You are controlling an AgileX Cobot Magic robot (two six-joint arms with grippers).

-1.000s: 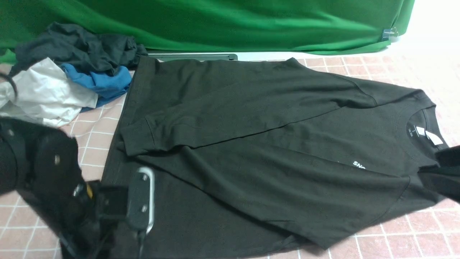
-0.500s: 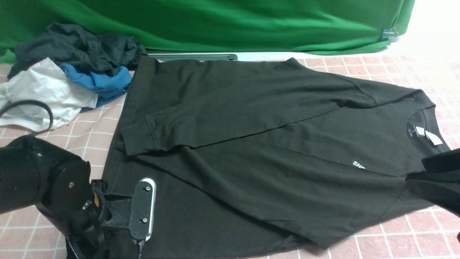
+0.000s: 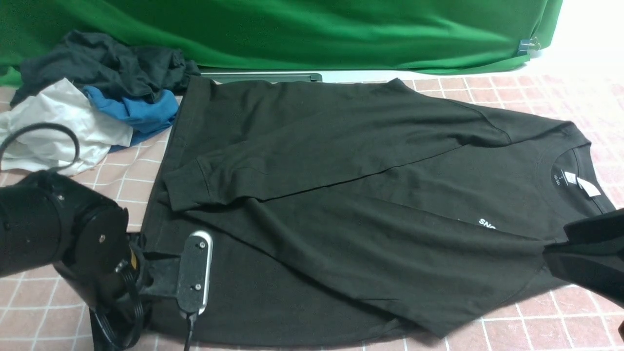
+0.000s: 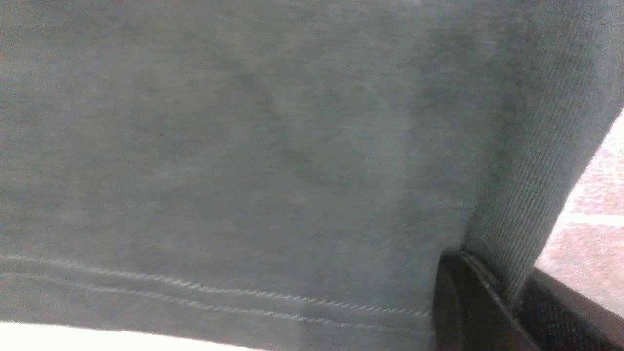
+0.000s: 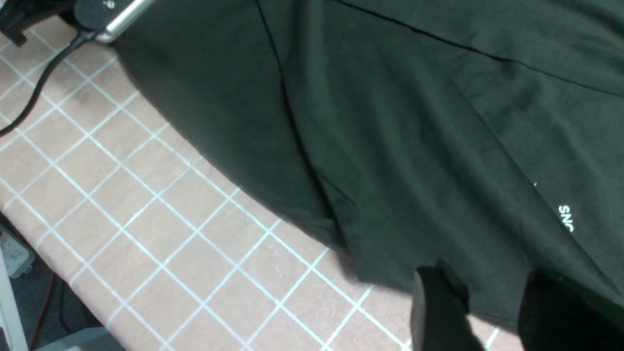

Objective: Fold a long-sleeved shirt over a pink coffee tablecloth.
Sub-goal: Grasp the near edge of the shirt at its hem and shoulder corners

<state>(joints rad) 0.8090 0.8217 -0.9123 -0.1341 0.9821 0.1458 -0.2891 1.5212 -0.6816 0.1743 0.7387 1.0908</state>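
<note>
Black long-sleeved shirt (image 3: 341,195) is lying spread on pink coffee tablecloth (image 3: 536,321); left end effector (image 4: 507,292) is clenching its ribbed hem (image 4: 546,161); right end effector (image 5: 487,312) is hovering above its edge, part open. Shallow pinch risking slipping, skewing fold.

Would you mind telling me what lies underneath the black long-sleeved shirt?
The pink coffee tablecloth shows around the long-sleeved shirt, so it lies beneath; anything else under it is hidden.

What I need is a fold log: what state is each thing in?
Sweatshirt: flat, both sleeves folded across.
Left hand: shut on sweatshirt hem.
Right hand: open at sweatshirt edge.
Pink cloth: spread underneath.
Clothes pile: bunched.
Green cloth: draped behind.
</note>
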